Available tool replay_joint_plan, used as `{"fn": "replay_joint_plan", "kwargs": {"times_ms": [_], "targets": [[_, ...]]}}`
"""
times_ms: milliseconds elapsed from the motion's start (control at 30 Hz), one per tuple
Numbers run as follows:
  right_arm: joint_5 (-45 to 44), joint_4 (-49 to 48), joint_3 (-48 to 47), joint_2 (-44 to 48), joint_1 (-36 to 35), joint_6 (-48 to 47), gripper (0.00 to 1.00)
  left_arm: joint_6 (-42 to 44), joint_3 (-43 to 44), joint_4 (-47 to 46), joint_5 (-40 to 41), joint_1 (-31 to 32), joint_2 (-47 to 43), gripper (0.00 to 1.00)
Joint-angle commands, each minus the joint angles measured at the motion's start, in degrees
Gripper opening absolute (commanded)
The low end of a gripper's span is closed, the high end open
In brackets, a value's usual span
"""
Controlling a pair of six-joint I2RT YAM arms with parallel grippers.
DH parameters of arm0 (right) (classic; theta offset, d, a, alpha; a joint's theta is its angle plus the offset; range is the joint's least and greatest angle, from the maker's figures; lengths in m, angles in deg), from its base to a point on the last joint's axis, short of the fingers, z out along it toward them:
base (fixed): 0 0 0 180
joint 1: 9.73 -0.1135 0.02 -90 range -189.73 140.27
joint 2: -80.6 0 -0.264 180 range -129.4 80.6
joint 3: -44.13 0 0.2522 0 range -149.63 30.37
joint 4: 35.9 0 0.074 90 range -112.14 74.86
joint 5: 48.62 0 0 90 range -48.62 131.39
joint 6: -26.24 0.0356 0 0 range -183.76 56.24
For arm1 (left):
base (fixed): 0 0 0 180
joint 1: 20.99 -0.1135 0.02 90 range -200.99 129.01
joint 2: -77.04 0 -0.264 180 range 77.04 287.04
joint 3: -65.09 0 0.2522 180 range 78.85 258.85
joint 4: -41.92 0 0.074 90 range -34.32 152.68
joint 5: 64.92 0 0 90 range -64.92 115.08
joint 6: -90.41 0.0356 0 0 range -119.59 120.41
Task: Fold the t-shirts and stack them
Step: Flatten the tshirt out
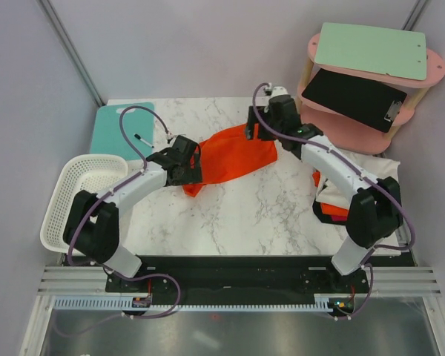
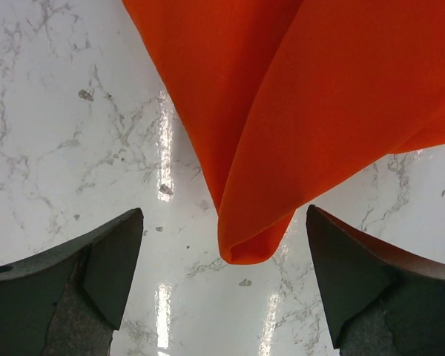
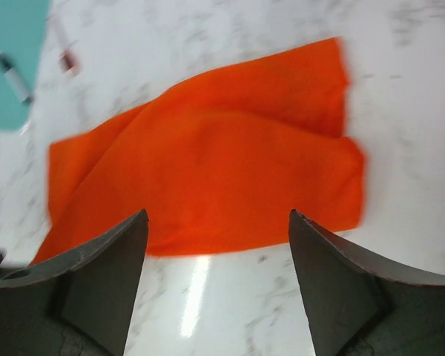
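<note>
A bright orange-red t-shirt point(image 1: 233, 158) lies loosely bunched in the middle of the marble table. My left gripper point(image 1: 194, 167) is open at its near-left end. In the left wrist view a folded corner of the shirt point(image 2: 256, 237) hangs between the open fingers of my left gripper point(image 2: 224, 215), touching neither. My right gripper point(image 1: 253, 127) is open over the shirt's far right end. In the right wrist view my right gripper point(image 3: 217, 216) is open and empty above the shirt's point(image 3: 208, 167) near edge. A second orange-red t-shirt point(image 1: 331, 212) lies at the right, mostly hidden under the white cloth.
A white latticed basket point(image 1: 68, 200) stands at the left edge. A teal mat point(image 1: 113, 132) with a marker pen point(image 1: 142, 139) lies at the back left. A white cloth sheet point(image 1: 389, 169) lies at the right. A pink shelf point(image 1: 371, 63) with clipboards stands at the back right.
</note>
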Motion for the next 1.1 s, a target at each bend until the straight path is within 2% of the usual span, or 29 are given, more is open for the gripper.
{"fn": "replay_joint_plan", "kwargs": {"times_ms": [0, 300, 533, 600, 633, 700, 733, 933, 1067], "targets": [[-5.36, -2.44, 0.17, -7.43, 7.65, 1.57, 0.82, 0.09, 2.45, -2.12, -1.87, 0.95, 0.59, 0.97], [-6.76, -4.46, -5.37, -20.28, 9.5, 2.44, 0.82, 1.24, -0.37, -2.03, 1.12, 0.95, -6.87, 0.97], [-9.05, -7.71, -3.18, -21.97, 10.02, 3.58, 0.81, 1.76, -0.81, -1.85, 1.38, 0.95, -9.78, 0.97], [-8.35, -10.17, -1.34, -21.01, 10.12, 3.94, 0.7, 1.68, -0.98, -1.85, 1.3, 0.95, -9.87, 0.97], [-8.17, -11.31, -0.81, -20.65, 10.2, 4.38, 0.31, 1.76, -1.07, -1.77, 1.21, 0.95, -9.7, 0.98], [-7.91, -12.19, 0.51, -18.99, 10.2, 4.99, 0.06, 1.41, -1.16, -1.59, 1.21, 0.95, -9.61, 0.97], [-8.0, -13.24, 1.04, -18.28, 10.2, 5.17, 0.0, 1.33, -1.16, -1.59, 1.12, 0.95, -9.35, 0.97], [-11.33, -15.19, 4.55, -9.33, 10.11, 4.12, 0.0, 0.89, -1.6, -1.59, 1.56, 0.95, -9.17, 0.97], [-18.35, -14.31, 6.23, 3.74, 10.2, 2.02, 0.0, 1.06, -1.86, -1.5, 2.7, 0.95, -9.96, 0.97]]}}
